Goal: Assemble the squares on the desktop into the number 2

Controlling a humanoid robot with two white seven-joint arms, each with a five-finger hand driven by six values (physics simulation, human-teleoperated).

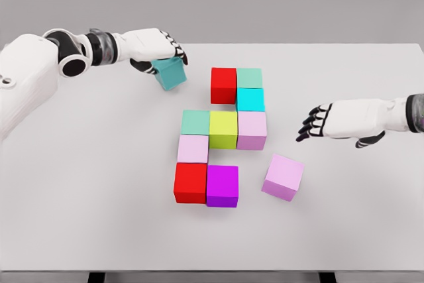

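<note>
Coloured cubes form a partial figure mid-table: a red cube [223,85] and mint cube [250,77] on top, a cyan cube [250,99] below, then a mint cube [195,122], yellow-green cube [223,129] and pale purple cube [252,130], a pale pink cube [193,148], and a red cube [190,182] beside a magenta cube [222,185]. A loose lilac cube [283,177] lies tilted to the right. My left hand [159,48] is shut on a teal cube [171,73], tilted, left of the top red cube. My right hand [317,122] hovers open, right of the figure.
The white table [99,217] stretches wide around the cubes, with its far edge just behind my left hand and its front edge near the bottom of the view. The background beyond the table is plain grey.
</note>
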